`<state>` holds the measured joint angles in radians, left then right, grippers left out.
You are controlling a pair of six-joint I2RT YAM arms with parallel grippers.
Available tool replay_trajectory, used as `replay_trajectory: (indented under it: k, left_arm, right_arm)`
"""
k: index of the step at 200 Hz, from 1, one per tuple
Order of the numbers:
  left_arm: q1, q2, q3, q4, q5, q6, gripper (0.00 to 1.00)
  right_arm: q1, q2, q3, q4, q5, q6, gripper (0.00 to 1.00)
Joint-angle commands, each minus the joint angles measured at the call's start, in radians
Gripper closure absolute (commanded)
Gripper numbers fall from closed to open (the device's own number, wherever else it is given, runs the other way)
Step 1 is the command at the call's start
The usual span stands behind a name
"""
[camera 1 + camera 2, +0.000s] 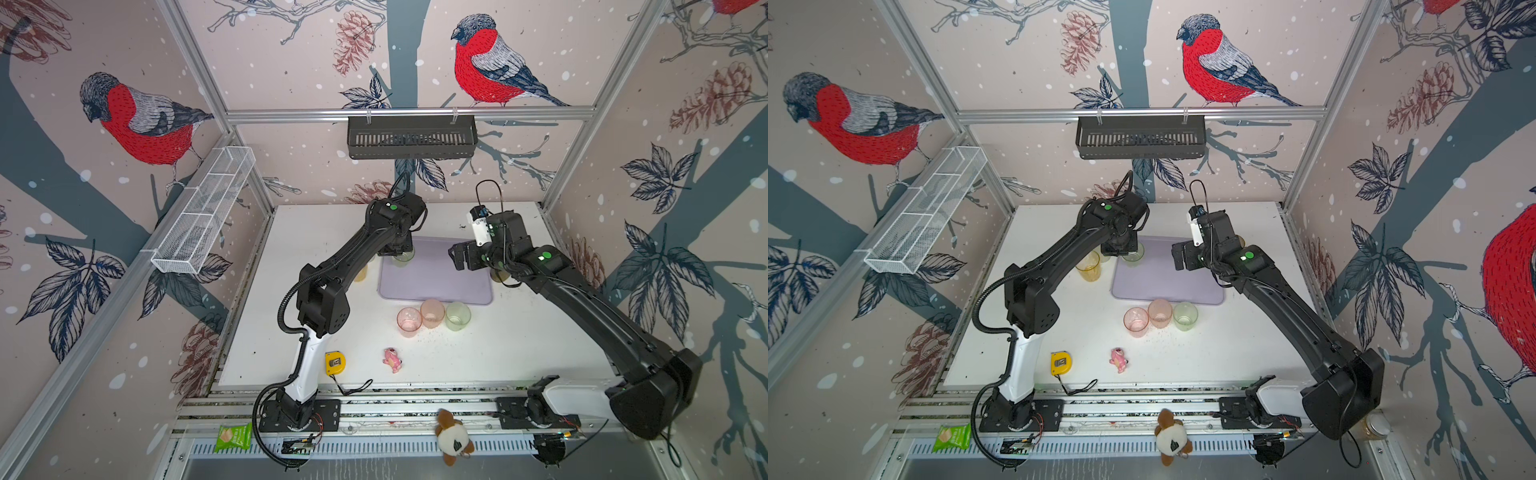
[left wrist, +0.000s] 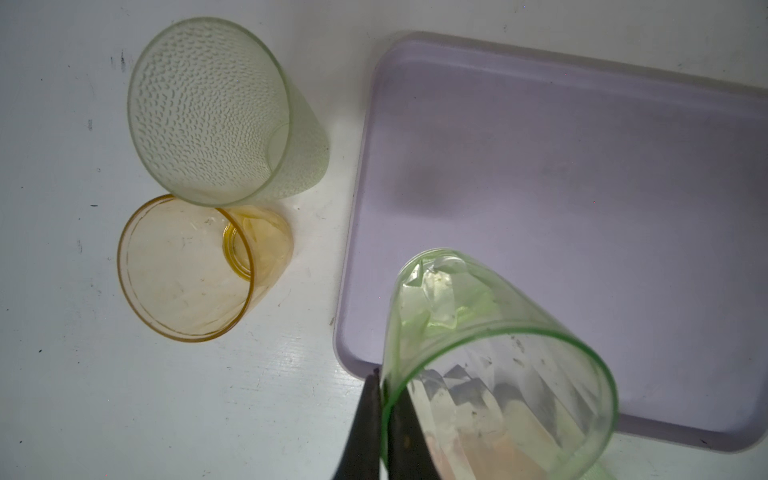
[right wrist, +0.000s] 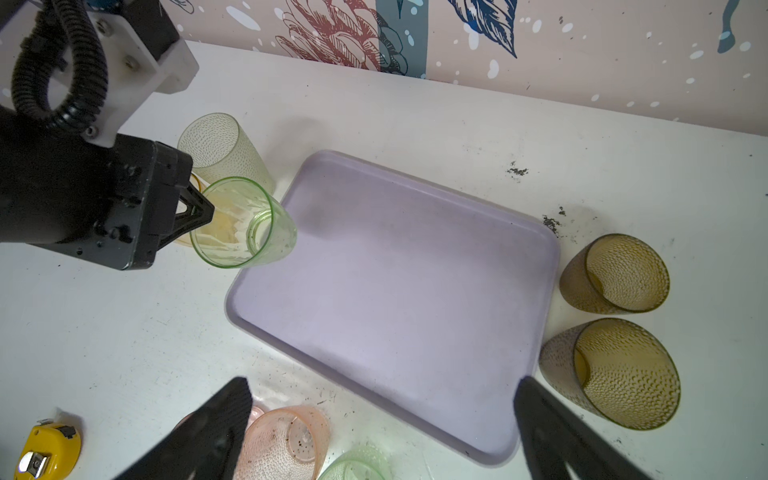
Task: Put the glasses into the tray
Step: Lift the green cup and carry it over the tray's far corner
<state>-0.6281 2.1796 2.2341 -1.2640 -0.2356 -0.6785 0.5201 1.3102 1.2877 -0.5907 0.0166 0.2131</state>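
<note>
Nearest me, a pink tumbler (image 1: 409, 321), a second pink tumbler (image 1: 432, 312) and a pale green tumbler (image 1: 457, 316) stand in a row just short of the lavender tray (image 1: 436, 286). Over the tray's right side the right gripper (image 1: 457, 259) hangs, jaws spread wide, empty. At the far left corner the left gripper (image 2: 384, 390) is clenched on the rim of the green tumbler (image 2: 498, 361), whose base is over the tray; an amber tumbler (image 2: 195, 270) stands just left.

The tray (image 3: 395, 291) is showing smooth, matt plastic. The green glass (image 2: 498, 374) is showing clear, glossy, faceted plastic, while the pale glass (image 2: 208, 112) and a brown glass (image 3: 615, 374) are showing dimpled, frosted walls. The bench (image 3: 124, 332) is looking matt and scuffed.
</note>
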Motion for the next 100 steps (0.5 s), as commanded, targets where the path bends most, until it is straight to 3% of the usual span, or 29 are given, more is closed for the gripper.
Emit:
replay_trajectory:
  k: [1, 100]
  left_arm:
    - [0.015, 0.021, 0.039, -0.054, -0.003, -0.018, 1.00]
    - [0.059, 0.101, 0.075, 0.015, 0.002, -0.011, 1.00]
  right_arm:
    - [-0.001, 0.006, 0.013, 0.002, 0.006, 0.008, 0.00]
    - [-0.001, 0.020, 0.018, -0.001, 0.002, 0.019, 0.00]
